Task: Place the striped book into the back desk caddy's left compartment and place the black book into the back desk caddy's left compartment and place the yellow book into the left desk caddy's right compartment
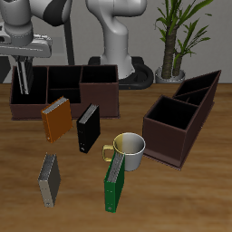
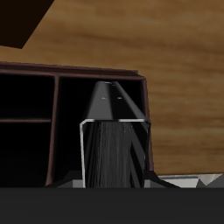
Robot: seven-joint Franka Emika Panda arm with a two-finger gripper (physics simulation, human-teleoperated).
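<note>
1. The pincer (image 1: 22, 83) is hanging over the back desk caddy (image 1: 65, 91) at its end compartment, its fingers (image 1: 15, 74) gripping a dark, thin, upright object, apparently the striped book (image 2: 112, 144), just above the rim.
2. In the wrist view the book is standing between the fingers beside the caddy's wall.
3. The black book (image 1: 87, 130) is standing upright on the worktop (image 1: 181, 195), just in front of the back caddy.
4. The yellow book (image 1: 56, 119) is standing beside it, slightly apart.
5. The right desk caddy (image 1: 182, 116) is sitting angled, well apart from both.
6. A mug (image 1: 128, 150), a green book (image 1: 114, 183) and a grey book (image 1: 48, 179) are crowding the front; bare worktop is lying along the front edge near the right caddy.
</note>
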